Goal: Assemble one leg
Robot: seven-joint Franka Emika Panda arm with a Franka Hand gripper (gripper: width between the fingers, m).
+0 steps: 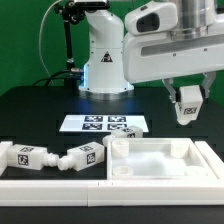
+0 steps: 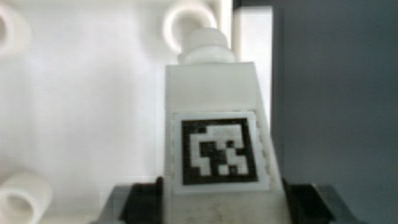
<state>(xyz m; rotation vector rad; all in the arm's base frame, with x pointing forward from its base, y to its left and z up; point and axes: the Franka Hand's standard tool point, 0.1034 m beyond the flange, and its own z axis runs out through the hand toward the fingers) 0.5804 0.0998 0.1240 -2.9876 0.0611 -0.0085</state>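
Observation:
My gripper [image 1: 187, 100] is shut on a white leg [image 1: 188, 105] and holds it in the air above the right part of the white tabletop panel [image 1: 160, 170]. In the wrist view the leg [image 2: 217, 110] fills the middle, tag marker facing the camera, its threaded tip pointing away toward the panel [image 2: 80, 100]. The dark fingers [image 2: 134, 200] press on both sides of the leg's near end. The leg hangs clear of the panel. Two more legs [image 1: 25, 157] [image 1: 80, 158] lie on the table at the exterior view's left.
The marker board [image 1: 103, 125] lies flat behind the panel. The robot base [image 1: 103, 60] stands at the back. A white frame edge [image 1: 60, 190] runs along the front. Round screw holes [image 2: 192, 22] show in the panel near the leg's tip.

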